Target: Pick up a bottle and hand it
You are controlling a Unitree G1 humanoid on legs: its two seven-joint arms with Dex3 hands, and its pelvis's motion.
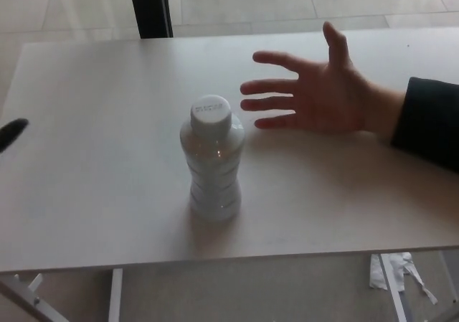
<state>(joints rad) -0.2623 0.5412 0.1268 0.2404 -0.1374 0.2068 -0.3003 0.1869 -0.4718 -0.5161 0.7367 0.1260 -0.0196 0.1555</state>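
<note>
My bottle (212,157) stands upright near the middle of the bench (86,193), a little toward the near edge, and my camera looks down at it at a slant, so I see the top of the white cap (210,113) and the whole ribbed body below it. Nothing touches it. There is embossed or printed lettering on the cap, but it is too small and blurred for me to read; I see no legible label on the ribbed body.

The only part of my rig in view is a dark tip at the far left edge, which I take to be my left hand (13,132). The bottle lies well to its right, roughly level with it. Whether its fingers are apart or together I cannot tell. My right hand does not show at all, so I judge the left is the nearer one for the grasp.

Beyond the bottle, a person's hand (315,96) reaches in from the right, palm open with fingers spread, just up and right of the cap and apart from it.
</note>
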